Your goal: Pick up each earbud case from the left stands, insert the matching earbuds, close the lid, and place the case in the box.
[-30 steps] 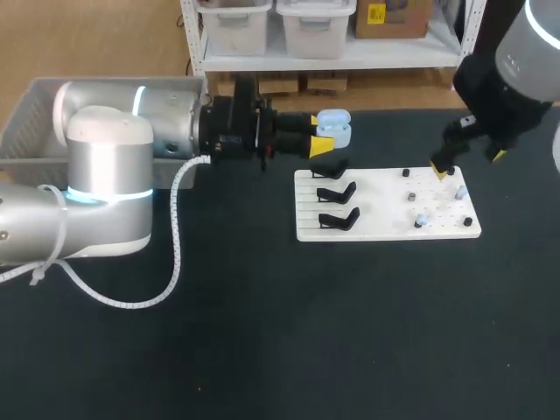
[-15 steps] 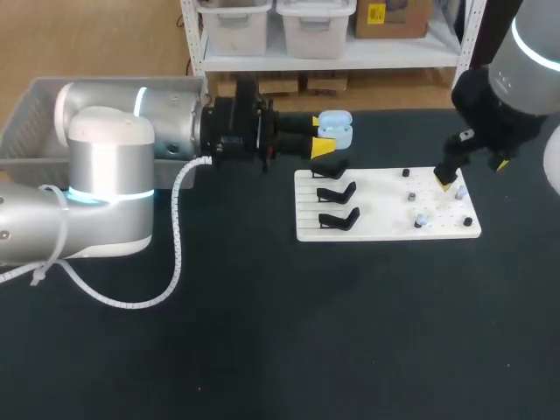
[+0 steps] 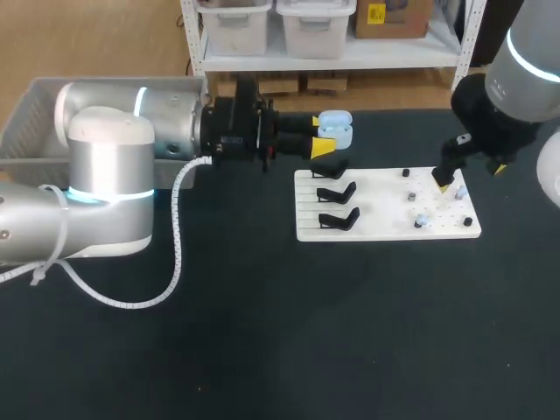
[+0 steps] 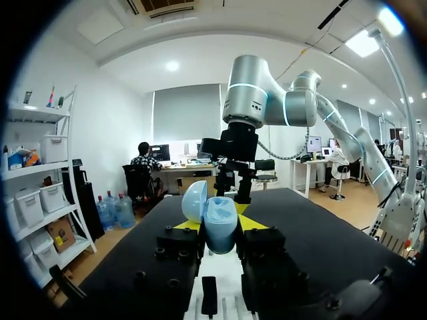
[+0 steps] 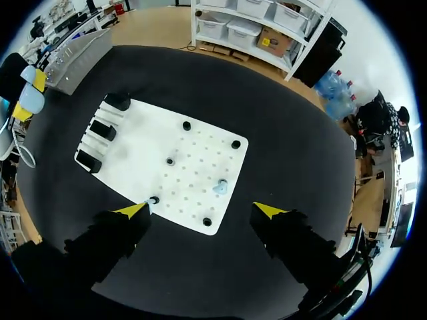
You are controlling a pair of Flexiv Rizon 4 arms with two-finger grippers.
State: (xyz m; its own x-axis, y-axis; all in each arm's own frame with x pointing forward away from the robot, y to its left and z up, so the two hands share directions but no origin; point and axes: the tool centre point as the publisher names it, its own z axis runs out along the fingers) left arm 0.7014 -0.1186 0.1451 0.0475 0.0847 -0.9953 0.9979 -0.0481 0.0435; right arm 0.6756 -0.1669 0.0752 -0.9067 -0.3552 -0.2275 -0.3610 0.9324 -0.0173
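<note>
A smooth, rounded pale-blue earbud case (image 3: 334, 127), lid open, is gripped by the left jaws at eleven o'clock of the flat white pegboard (image 3: 385, 206). The right jaws are spread open over its two o'clock edge.

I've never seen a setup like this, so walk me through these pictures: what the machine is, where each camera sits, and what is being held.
It is a robot with two arms over a dark table. The head view looks down from above; each round picture comes from a camera on one arm's wrist. The left gripper is shut on a pale blue earbud case, lid open, held in the air. The right gripper hangs open above a white board that carries three black stands and small earbuds.
</note>
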